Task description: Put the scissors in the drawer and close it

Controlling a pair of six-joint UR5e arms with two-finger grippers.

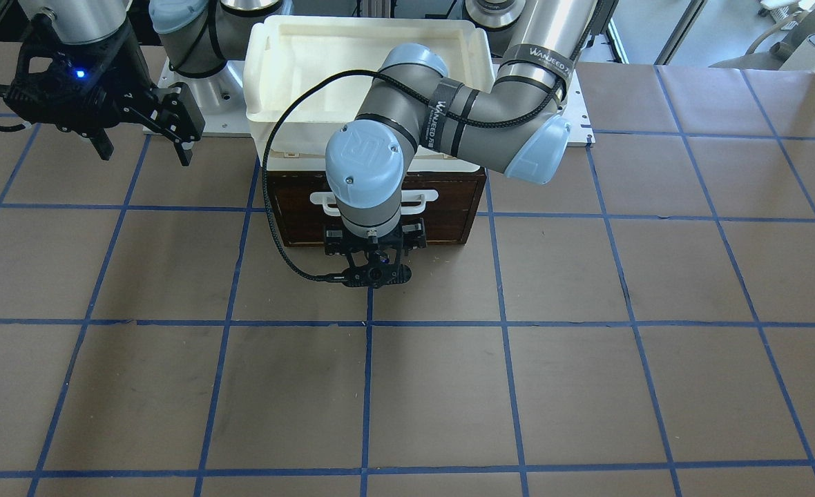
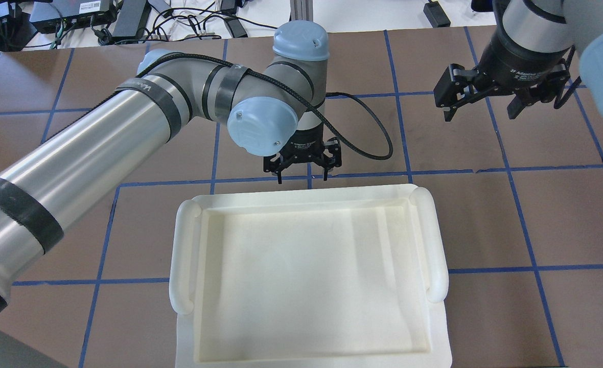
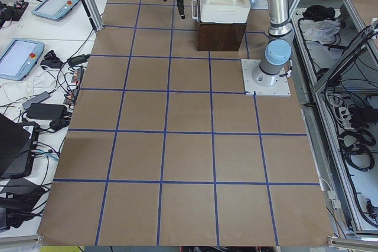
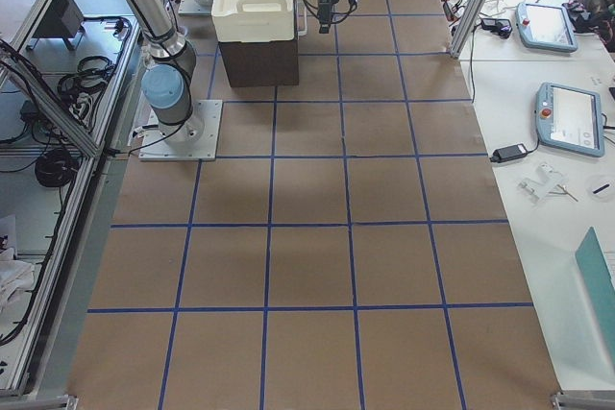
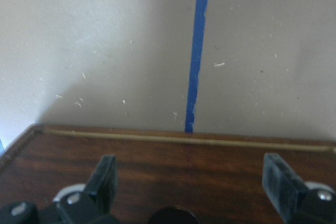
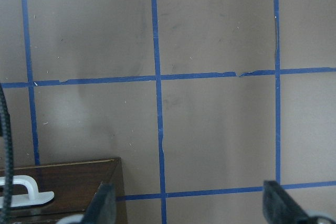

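Both were open and empty: the left end effector (image 2: 303, 176) hung just in front of the drawer (image 1: 297, 221), which looked pushed in, its handle (image 1: 423, 198) running left to right, and the right end effector (image 2: 478, 110) sat well apart. No scissors showed; we judged them inside.

The left arm (image 1: 366, 172) hides the middle of the drawer (image 1: 442, 221) handle (image 1: 423, 198). From overhead, the white tray (image 2: 181, 255) hides the drawer and runs off the lower edge.
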